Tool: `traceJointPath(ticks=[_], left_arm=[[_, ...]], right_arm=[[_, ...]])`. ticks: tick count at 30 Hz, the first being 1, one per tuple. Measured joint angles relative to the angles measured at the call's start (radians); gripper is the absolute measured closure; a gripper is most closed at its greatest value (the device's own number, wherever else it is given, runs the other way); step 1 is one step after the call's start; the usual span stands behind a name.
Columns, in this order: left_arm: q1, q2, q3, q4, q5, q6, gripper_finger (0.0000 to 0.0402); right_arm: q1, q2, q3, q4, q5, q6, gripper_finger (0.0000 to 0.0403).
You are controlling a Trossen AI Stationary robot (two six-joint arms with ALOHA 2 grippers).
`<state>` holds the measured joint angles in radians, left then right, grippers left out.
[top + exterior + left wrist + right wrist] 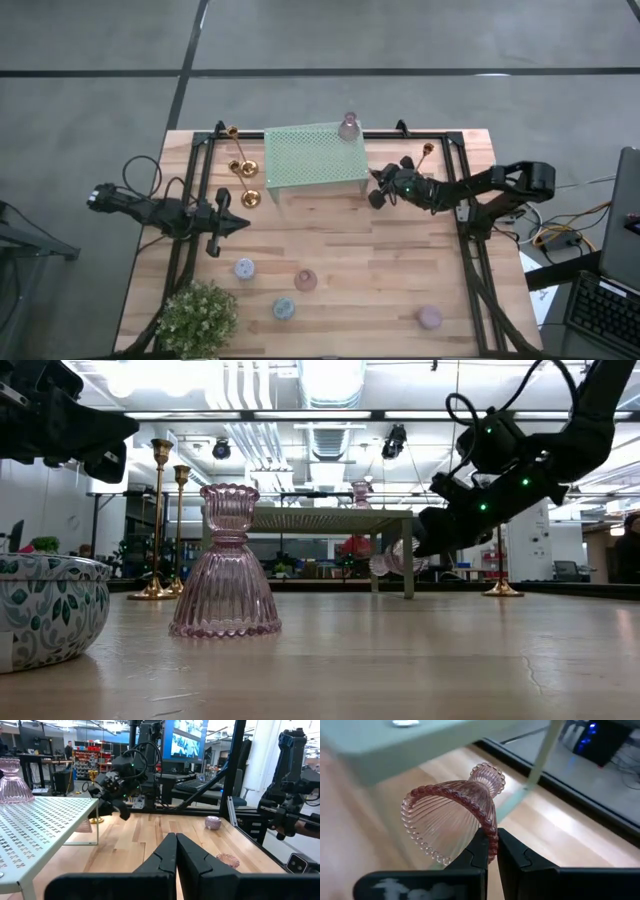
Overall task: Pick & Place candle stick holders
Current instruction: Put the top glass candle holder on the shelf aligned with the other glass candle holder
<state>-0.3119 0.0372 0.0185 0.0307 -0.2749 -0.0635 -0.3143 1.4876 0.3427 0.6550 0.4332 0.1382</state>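
Observation:
A pink ribbed glass candle stick holder hangs on its side beside the mint-green rack's right leg, with my right gripper shut on it. A second pink glass holder stands upright on the rack top. Two gold candlesticks stand on their round bases left of the rack, and another to its right. Small pastel cups sit on the near half of the table. My left gripper waits shut at the table's left, level, touching nothing. My right gripper pinches the beaded rim of the holder's flared base between its two fingers. The fingers come from the table's right, slanting a little downward. The holder is clear of the table, tipped on its side, its narrow cup end pointing away toward the rack.
A bushy potted plant stands at the near left corner; its patterned pot shows in the low view. The rack fills the far centre. Black frame rails run along both table sides. Bare wood lies between the rack and the cups.

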Motion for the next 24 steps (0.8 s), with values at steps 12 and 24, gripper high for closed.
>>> traceJointPath(ticks=[12,24], left_arm=[[0.0,0.0,0.0,0.0,0.0,0.0,0.0394],[0.0,0.0,0.0,0.0,0.0,0.0,0.0394]], right_arm=[[0.042,0.032,-0.001,0.04,-0.015,-0.01,0.0392],[0.056,0.026,-0.011,0.034,-0.012,-0.008,0.0392]])
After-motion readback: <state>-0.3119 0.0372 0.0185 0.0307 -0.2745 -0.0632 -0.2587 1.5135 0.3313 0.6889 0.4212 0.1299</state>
